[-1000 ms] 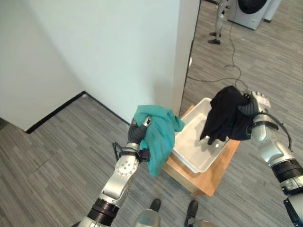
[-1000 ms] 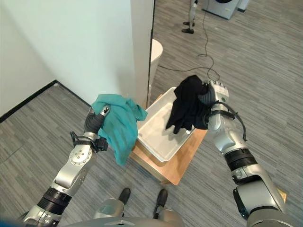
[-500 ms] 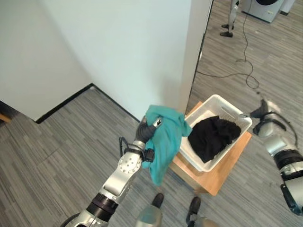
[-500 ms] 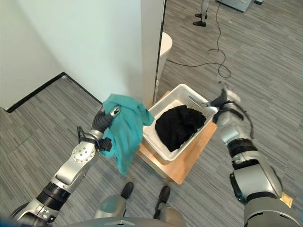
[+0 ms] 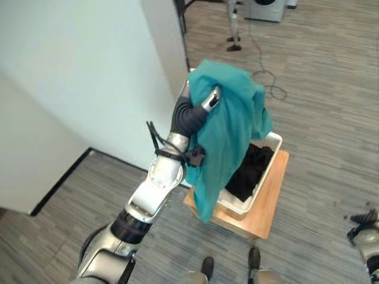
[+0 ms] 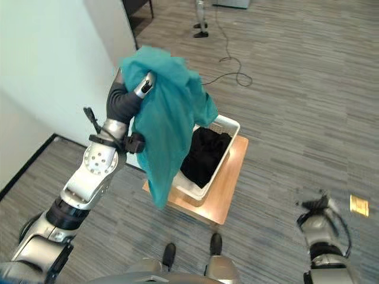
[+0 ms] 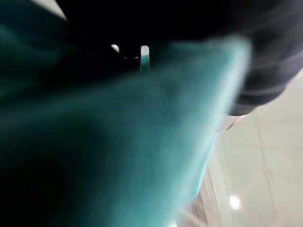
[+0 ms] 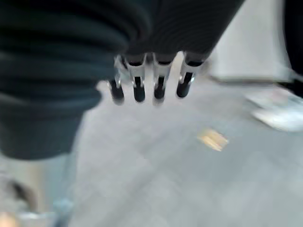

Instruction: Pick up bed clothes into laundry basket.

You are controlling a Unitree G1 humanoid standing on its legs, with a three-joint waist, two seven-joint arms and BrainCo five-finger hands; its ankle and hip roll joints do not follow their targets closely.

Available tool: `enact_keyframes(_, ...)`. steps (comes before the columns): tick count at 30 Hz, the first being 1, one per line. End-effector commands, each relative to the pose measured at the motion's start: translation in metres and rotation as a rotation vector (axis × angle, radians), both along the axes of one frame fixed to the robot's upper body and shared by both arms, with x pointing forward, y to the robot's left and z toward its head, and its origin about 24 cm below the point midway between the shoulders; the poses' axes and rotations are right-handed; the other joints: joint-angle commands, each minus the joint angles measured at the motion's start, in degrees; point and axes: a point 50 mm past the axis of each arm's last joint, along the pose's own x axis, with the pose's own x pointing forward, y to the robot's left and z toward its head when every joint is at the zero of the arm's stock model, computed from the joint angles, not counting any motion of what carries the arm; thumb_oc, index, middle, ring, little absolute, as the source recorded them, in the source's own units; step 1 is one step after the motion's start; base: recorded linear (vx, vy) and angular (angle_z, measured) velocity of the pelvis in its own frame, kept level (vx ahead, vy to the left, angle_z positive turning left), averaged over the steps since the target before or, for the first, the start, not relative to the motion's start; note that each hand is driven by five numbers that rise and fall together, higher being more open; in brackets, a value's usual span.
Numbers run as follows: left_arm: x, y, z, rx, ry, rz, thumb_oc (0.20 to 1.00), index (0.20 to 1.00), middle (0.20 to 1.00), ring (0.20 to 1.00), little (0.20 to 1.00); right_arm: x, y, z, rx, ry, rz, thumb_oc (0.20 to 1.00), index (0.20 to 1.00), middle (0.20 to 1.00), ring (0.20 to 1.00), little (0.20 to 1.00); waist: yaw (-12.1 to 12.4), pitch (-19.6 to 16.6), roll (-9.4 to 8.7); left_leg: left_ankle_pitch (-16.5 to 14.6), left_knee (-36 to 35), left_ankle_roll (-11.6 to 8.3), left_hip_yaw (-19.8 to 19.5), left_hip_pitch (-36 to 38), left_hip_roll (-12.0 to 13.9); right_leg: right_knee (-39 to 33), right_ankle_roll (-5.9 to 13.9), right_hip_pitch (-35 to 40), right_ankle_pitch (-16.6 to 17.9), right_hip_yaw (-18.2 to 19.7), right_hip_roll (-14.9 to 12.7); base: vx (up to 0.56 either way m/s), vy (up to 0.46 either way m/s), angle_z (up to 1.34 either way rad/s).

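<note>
My left hand [image 5: 190,112] is raised high and shut on a teal cloth [image 5: 228,133], which hangs down over the near left side of the white laundry basket [image 5: 259,185]. The same teal cloth [image 7: 142,156] lies close against the left wrist view. A black garment [image 5: 249,171] lies inside the basket. The basket stands on a low wooden table [image 5: 272,198]. My right hand [image 6: 317,210] is low at the right, away from the basket, and its fingers [image 8: 149,82] reach out nearly level over the floor with nothing in them.
A white wall corner [image 5: 160,53] stands just behind and left of the basket. A cable [image 5: 266,83] trails over the grey plank floor beyond it. A small tan scrap [image 6: 358,205] lies on the floor at the right.
My left hand has lifted the teal cloth higher, over the basket. My right hand has dropped away low to the right. The camera view has swung too.
</note>
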Motion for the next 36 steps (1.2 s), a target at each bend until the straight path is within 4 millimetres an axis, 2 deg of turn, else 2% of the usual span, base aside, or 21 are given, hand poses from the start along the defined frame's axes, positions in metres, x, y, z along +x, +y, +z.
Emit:
enact_keyframes(1,0.003,-0.010,0.032,-0.025,-0.139,-0.025,0.200,0.200,0.200,0.200,0.200,-0.005,0.015,-0.014,0.079,0.040,0.050,1.000,1.000,1.000,1.000,1.000,1.04,-1.96,-1.48,-0.13,-0.14,-2.95,0.84,-3.14,1.97,0.86,5.18,3.25,-7.59,-1.29,-3.48,0.03,-0.009,-0.07)
enact_keyframes(4,0.008,-0.013,0.041,-0.009,-0.171,-0.004,0.200,0.200,0.200,0.200,0.200,-0.037,0.031,-0.039,0.148,0.150,0.055,1.000,1.000,1.000,1.000,1.000,-0.16,-1.99,-1.43,-0.01,-0.14,-3.03,1.30,-3.39,2.00,0.86,5.22,2.97,-7.57,-1.02,-3.54,0.02,-0.006,-0.06)
enact_keyframes(5,0.008,-0.013,0.041,-0.009,-0.171,-0.004,0.200,0.200,0.200,0.200,0.200,-0.037,0.031,-0.039,0.148,0.150,0.054,1.000,1.000,1.000,1.000,1.000,-0.15,-2.00,-1.44,-0.01,-0.14,-3.03,1.30,-3.40,2.00,0.86,5.22,2.96,-7.57,-1.02,-3.54,0.02,-0.004,-0.04)
enact_keyframes(6,0.012,-0.014,0.046,0.007,-0.187,0.023,0.200,0.200,0.200,0.200,0.200,-0.054,0.036,-0.048,0.198,0.174,0.018,1.000,1.000,1.000,1.000,1.000,-1.19,-1.97,-1.42,-0.03,-0.14,-2.99,1.68,-3.50,1.94,0.86,5.21,2.73,-7.54,-0.61,-3.48,0.05,-0.005,-0.09)
enact_keyframes(8,0.021,-0.019,0.047,0.051,-0.177,0.048,0.200,0.200,0.200,0.200,0.200,-0.066,0.043,-0.056,0.243,0.203,-0.005,1.000,1.000,1.000,1.000,1.000,-2.12,-1.97,-1.37,-0.76,-0.14,-3.01,2.19,-3.22,2.13,0.86,5.28,2.80,-8.17,-0.18,-3.31,0.06,-0.008,-0.02)
enact_keyframes(10,0.029,-0.020,0.048,0.110,-0.180,0.082,0.200,0.200,0.200,0.200,0.200,-0.077,0.052,-0.063,0.249,0.281,0.066,1.000,1.000,1.000,1.000,1.000,-2.84,-1.86,-1.34,-0.72,-0.14,-2.93,2.73,-3.31,2.21,0.86,5.45,2.50,-8.03,0.13,-3.29,0.01,-0.006,-0.07)
enact_keyframes(13,0.036,-0.016,0.049,0.155,-0.183,0.125,0.200,0.200,0.200,0.200,0.200,-0.074,0.055,-0.064,0.254,0.284,0.095,1.000,1.000,1.000,1.000,1.000,-3.15,-1.68,-1.40,-0.76,-0.14,-2.81,3.28,-3.28,2.31,0.86,5.63,2.21,-7.88,0.68,-3.27,0.00,0.009,-0.16)
enact_keyframes(14,0.047,-0.012,0.055,0.212,-0.186,0.186,0.200,0.200,0.200,0.200,0.200,-0.070,0.059,-0.064,0.262,0.274,0.118,1.000,1.000,1.000,1.000,1.000,-3.43,-1.56,-1.61,-0.73,-0.14,-2.69,3.88,-3.41,2.38,0.86,5.77,1.71,-7.62,1.27,-3.20,0.00,0.002,-0.22)
enact_keyframes(16,0.057,-0.007,0.060,0.265,-0.184,0.244,0.200,0.200,0.200,0.200,0.200,-0.067,0.062,-0.063,0.263,0.270,0.146,1.000,1.000,1.000,1.000,1.000,-3.85,-1.48,-1.74,-0.67,-0.14,-2.61,4.22,-3.60,2.45,0.86,5.82,1.26,-7.46,1.54,-3.13,-0.01,0.004,-0.12)
enact_keyframes(21,0.073,-0.006,0.067,0.362,-0.202,0.358,0.200,0.200,0.200,0.200,0.200,-0.056,0.068,-0.062,0.277,0.232,0.173,1.000,1.000,1.000,1.000,1.000,-4.56,-1.15,-2.29,-0.63,-0.14,-2.50,4.62,-4.18,2.44,0.86,5.96,0.37,-7.17,1.96,-3.14,-0.01,0.005,-0.12)
enact_keyframes(25,0.089,-0.007,0.070,0.505,-0.225,0.481,0.200,0.200,0.200,0.200,0.200,-0.045,0.077,-0.060,0.285,0.188,0.211,1.000,1.000,1.000,1.000,1.000,-5.76,-0.45,-2.97,-0.41,-0.14,-2.44,5.42,-5.22,2.54,0.86,6.18,-1.13,-6.66,2.56,-2.98,-0.01,0.004,-0.03)
enact_keyframes(28,0.095,-0.010,0.062,0.561,-0.203,0.494,0.200,0.200,0.200,0.200,0.200,-0.039,0.068,-0.056,0.273,0.181,0.181,1.000,1.000,1.000,1.000,1.000,-5.64,-0.31,-3.50,-0.18,-0.14,-2.49,5.72,-5.85,2.55,0.86,6.20,-1.83,-6.41,2.67,-2.77,-0.02,0.006,-0.13)
enact_keyframes(29,0.098,-0.016,0.042,0.574,-0.139,0.472,0.200,0.200,0.200,0.200,0.200,-0.032,0.069,-0.055,0.278,0.169,0.183,1.000,1.000,1.000,1.000,1.000,-5.32,0.23,-4.02,0.04,-0.14,-2.46,5.78,-6.57,2.61,0.86,6.19,-2.66,-6.14,2.60,-2.74,-0.03,0.021,-0.12)
enact_keyframes(31,0.101,-0.019,0.019,0.598,-0.075,0.456,0.200,0.200,0.200,0.200,0.200,-0.035,0.071,-0.057,0.284,0.178,0.182,1.000,1.000,1.000,1.000,1.000,-5.28,0.62,-4.38,0.17,-0.14,-2.41,5.77,-6.94,2.61,0.86,6.17,-2.93,-6.08,2.54,-2.71,-0.02,0.012,-0.03)
enact_keyframes(32,0.101,-0.019,0.019,0.598,-0.075,0.456,0.200,0.200,0.200,0.200,0.200,-0.035,0.071,-0.057,0.284,0.179,0.182,1.000,1.000,1.000,1.000,1.000,-5.26,0.56,-4.36,0.17,-0.14,-2.41,5.76,-6.95,2.61,0.86,6.17,-2.94,-6.09,2.54,-2.71,0.00,0.000,0.00)
enact_keyframes(33,0.103,-0.020,-0.006,0.629,0.000,0.446,0.200,0.200,0.200,0.200,0.200,-0.036,0.073,-0.058,0.288,0.178,0.180,1.000,1.000,1.000,1.000,1.000,-5.19,0.96,-4.74,0.25,-0.14,-2.38,5.73,-7.15,2.67,0.86,6.08,-3.09,-6.15,2.47,-2.64,-0.02,0.004,-0.03)
enact_keyframes(35,0.106,-0.021,-0.037,0.672,0.095,0.457,0.200,0.200,0.200,0.200,0.200,-0.031,0.073,-0.056,0.282,0.157,0.183,1.000,1.000,1.000,1.000,1.000,-5.26,1.59,-5.06,0.50,-0.14,-2.34,5.51,-7.65,2.54,0.86,5.98,-3.51,-6.00,2.49,-2.65,-0.04,0.007,-0.02)
enact_keyframes(36,0.106,-0.021,-0.037,0.672,0.095,0.457,0.332,0.332,0.332,0.332,0.332,-0.031,0.073,-0.056,0.282,0.157,0.183,1.000,1.000,1.000,1.000,1.000,-5.26,1.58,-5.06,0.50,-0.14,-2.34,5.51,-7.66,2.54,0.86,5.98,-3.52,-6.00,2.49,-2.65,-0.06,0.002,0.00)
